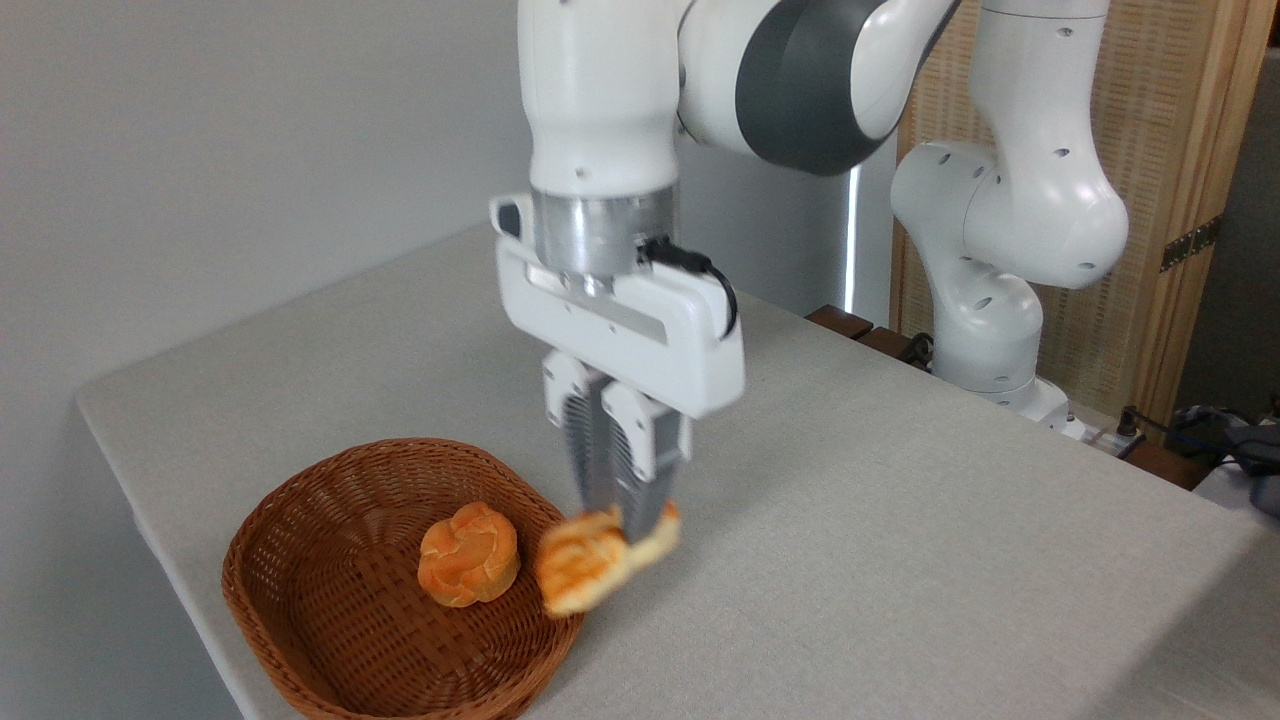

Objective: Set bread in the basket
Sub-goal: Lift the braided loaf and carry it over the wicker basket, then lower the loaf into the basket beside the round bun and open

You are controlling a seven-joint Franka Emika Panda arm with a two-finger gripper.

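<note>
Holding the bread (590, 560) tight between its two fingers, the gripper (622, 525) hangs over the right edge of the basket (300, 620). The bread is up in the air, blurry, partly over the rim. A small round bun (468, 568) already sits inside. I think this is the carrying step. Next, the bread likely needs to go a bit more left, lower down, then be let go.
</note>
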